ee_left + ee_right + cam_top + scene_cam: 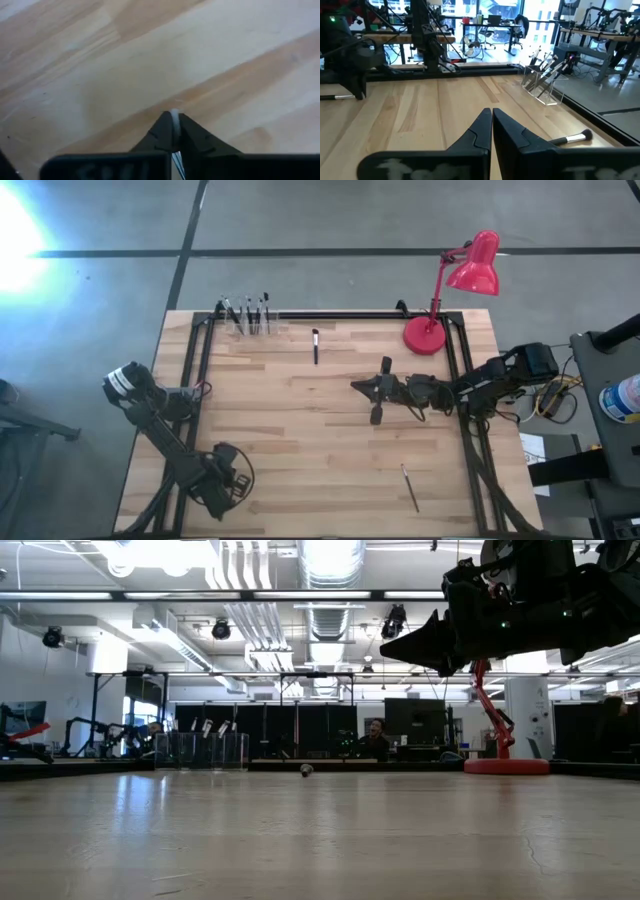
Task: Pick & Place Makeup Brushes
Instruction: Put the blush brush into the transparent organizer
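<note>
Pinching what looks like a makeup brush (178, 164) in my left jaws (173, 117), nearly closed on its thin stem, low over the worktop (300, 430) near its front-left corner. I'd guess it's light, stiff and slippery, so mid-handle suits. Right jaws (372, 388) are shut and empty, mid-worktop.

free: bare table (300, 430) centre | blocked: lamp (445, 290) far right corner; clear holder (250, 320) at far edge; right arm (470, 385) reaching over the middle; left arm (180, 450) near left corner

Bright glare top-left of high view; left wrist view blurred.
</note>
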Controlling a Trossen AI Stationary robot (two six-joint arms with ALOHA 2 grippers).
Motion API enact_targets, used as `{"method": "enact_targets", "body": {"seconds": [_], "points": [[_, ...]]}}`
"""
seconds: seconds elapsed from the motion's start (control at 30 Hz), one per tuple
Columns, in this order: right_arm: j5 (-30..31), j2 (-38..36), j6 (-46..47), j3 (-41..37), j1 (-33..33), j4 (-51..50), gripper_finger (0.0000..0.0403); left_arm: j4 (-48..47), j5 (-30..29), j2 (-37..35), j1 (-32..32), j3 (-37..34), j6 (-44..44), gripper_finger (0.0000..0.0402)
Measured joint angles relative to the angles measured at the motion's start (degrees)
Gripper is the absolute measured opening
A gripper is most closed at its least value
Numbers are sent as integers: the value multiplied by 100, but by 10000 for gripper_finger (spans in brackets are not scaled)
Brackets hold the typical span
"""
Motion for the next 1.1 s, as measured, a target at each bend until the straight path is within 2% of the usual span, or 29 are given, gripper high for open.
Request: {"method": "enact_targets", "body": {"seconds": [0.07, 0.17, 0.4, 0.53, 0.67, 0.77, 0.87, 0.97, 1.1], "points": [[2, 0, -17, 0, 0, -2, 8, -88, -35, -1, 2, 105, 154, 9], [2, 0, -17, 0, 1, -2, 8, -386, -493, -52, 19, 286, 456, 8], [7, 0, -46, 0, 0, 1, 8, -461, -2731, -330, 394, 407, 1735, 3], [9, 0, -58, 0, 0, 0, 8, 351, -3669, -472, 1009, 317, 3515, 2], [8, 0, -56, 0, 0, -6, 8, 2301, -4167, -551, 1801, 141, 6056, 2], [-27, 0, 34, 0, 15, -106, 8, 4469, -4037, -566, 2366, -169, 8088, 1], [-51, 0, 142, 0, 120, -141, 8, 6688, -3213, -566, 2907, -606, 9633, 1], [-146, 0, 287, 0, 275, -122, 9, 8401, -2580, -569, 3386, -1087, 10427, 1], [-499, 2, 483, 63, 476, -91, 15, 9680, -2234, -570, 3870, -1487, 10997, 1]]}}
